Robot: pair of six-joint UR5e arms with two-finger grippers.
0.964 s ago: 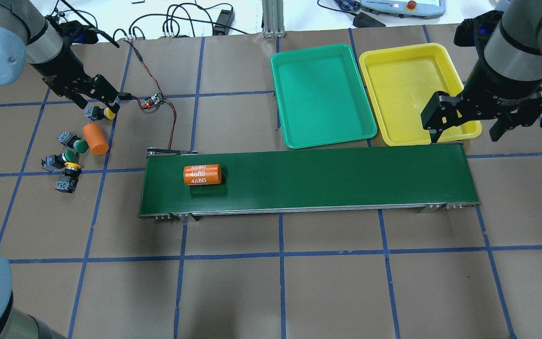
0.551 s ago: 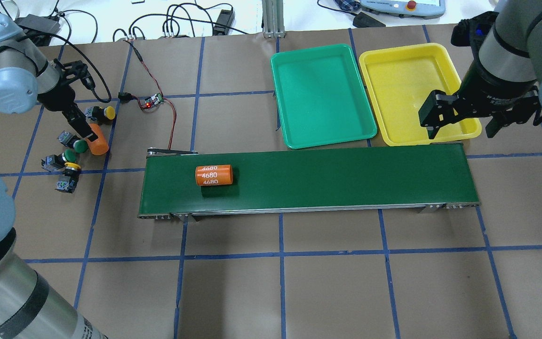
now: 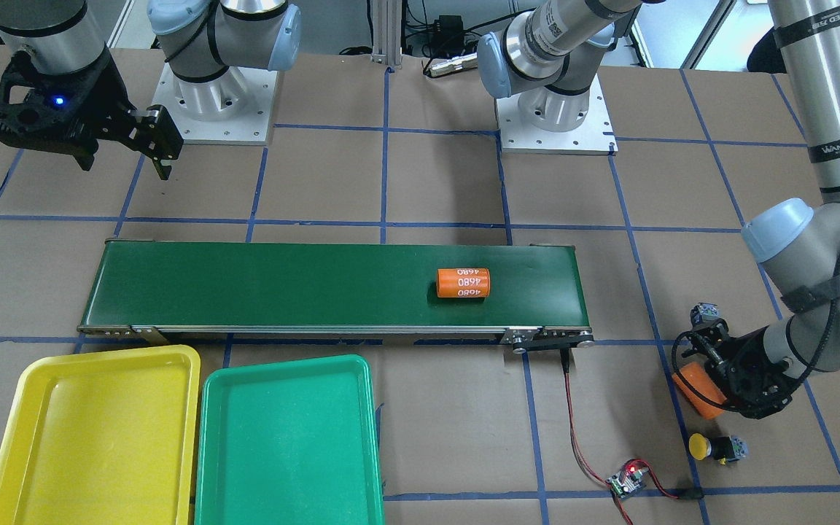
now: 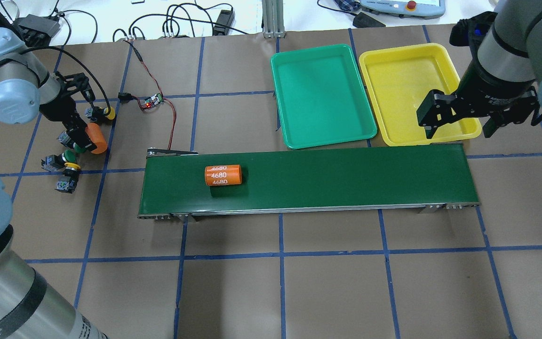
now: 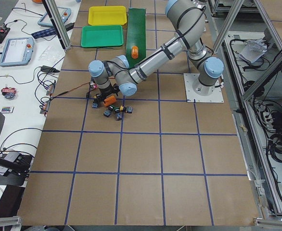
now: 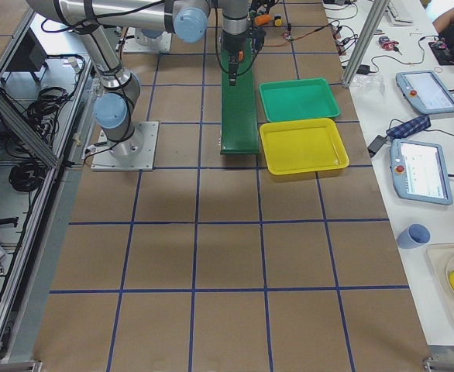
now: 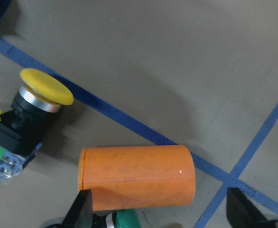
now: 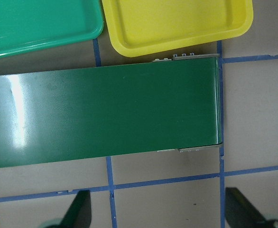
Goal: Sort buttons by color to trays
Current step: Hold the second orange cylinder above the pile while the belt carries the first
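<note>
Four buttons lie at the table's left. One yellow button (image 4: 102, 113) (image 7: 34, 107) lies apart; a green one (image 4: 67, 139) is half hidden under my left gripper (image 4: 82, 139) (image 7: 162, 218). Another green button (image 4: 62, 157) and a yellow one (image 4: 70, 168) lie nearer. The left gripper is open, low over a loose orange cylinder (image 4: 97, 138) (image 7: 136, 175), with a green cap at its fingers. My right gripper (image 4: 461, 125) (image 8: 160, 218) is open and empty above the belt's right end. The green tray (image 4: 322, 94) and yellow tray (image 4: 402, 80) are empty.
A long dark green conveyor belt (image 4: 346, 179) runs across the middle with an orange 4680 cylinder (image 4: 223, 175) on its left part. A small circuit board (image 4: 152, 101) with red and black wires lies behind the belt's left end.
My left gripper has moved from beside the far yellow button toward me, down to the loose orange cylinder and green button. The 4680 cylinder has travelled right along the belt.
</note>
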